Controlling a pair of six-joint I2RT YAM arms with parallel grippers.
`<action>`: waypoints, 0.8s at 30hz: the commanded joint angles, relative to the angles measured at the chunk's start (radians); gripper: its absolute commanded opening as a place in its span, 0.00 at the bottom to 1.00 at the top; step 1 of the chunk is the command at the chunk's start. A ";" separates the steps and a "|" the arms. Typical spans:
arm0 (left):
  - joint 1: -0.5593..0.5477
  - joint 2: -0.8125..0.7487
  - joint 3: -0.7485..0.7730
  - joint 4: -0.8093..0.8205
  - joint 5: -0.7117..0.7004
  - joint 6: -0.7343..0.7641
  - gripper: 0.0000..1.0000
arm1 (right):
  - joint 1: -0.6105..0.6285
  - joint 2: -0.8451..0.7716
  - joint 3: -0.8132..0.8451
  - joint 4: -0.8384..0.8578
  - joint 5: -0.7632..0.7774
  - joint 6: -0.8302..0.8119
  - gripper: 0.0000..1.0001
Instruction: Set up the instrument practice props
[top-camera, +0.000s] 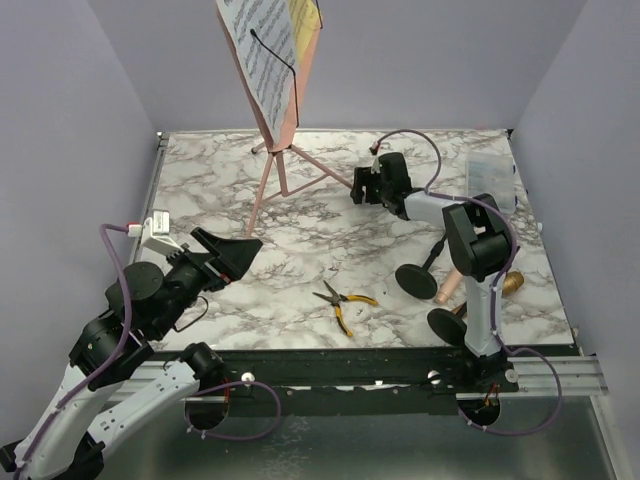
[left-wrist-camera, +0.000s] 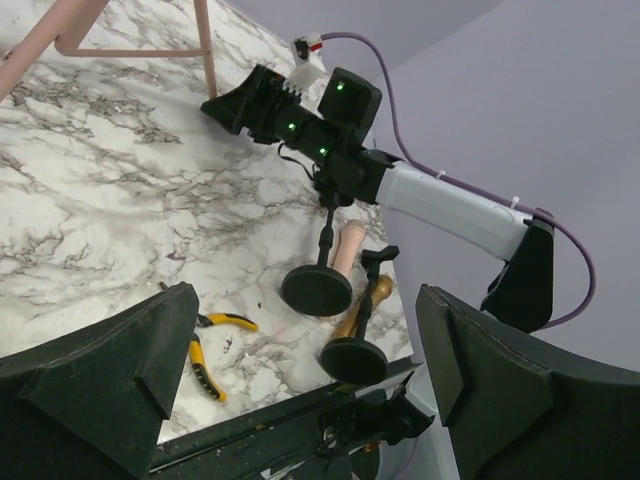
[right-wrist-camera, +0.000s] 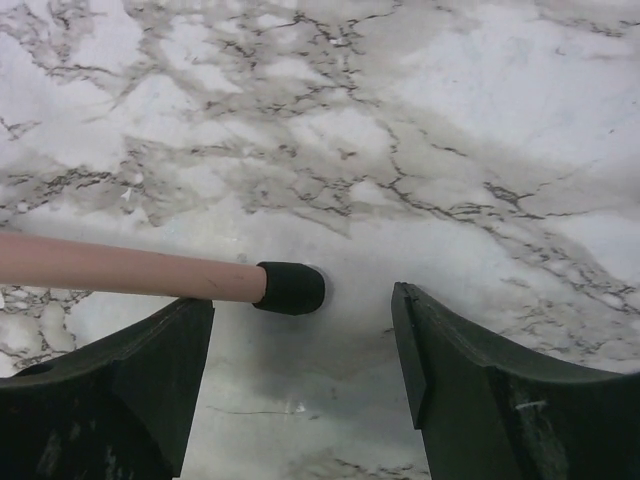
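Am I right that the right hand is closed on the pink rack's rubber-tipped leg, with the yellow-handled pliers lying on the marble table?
Not quite: the right wrist view shows the right hand open, the rack's leg tip at its gap, touching neither finger. The pliers do lie on the marble table.

Pliers (top-camera: 338, 301) (yellow-handled), clear box (top-camera: 495, 175)

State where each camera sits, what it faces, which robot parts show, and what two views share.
Top external: above, behind the bases, looking down on table; left arm, right arm show.
Left wrist: faces the right arm, holders, pliers; left fingers below.
Right wrist: looks down at rack foot; right fingers below.
Shared: pliers, top and left wrist.
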 joint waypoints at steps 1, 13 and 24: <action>-0.005 -0.001 -0.043 0.014 0.031 -0.020 0.99 | -0.066 0.036 0.069 -0.026 -0.032 0.016 0.76; -0.005 0.049 -0.139 0.064 0.032 -0.047 0.99 | -0.134 0.211 0.409 -0.182 -0.093 0.170 0.80; 0.000 0.296 -0.176 0.135 -0.009 0.072 0.99 | -0.153 0.087 0.308 -0.174 -0.181 0.213 0.80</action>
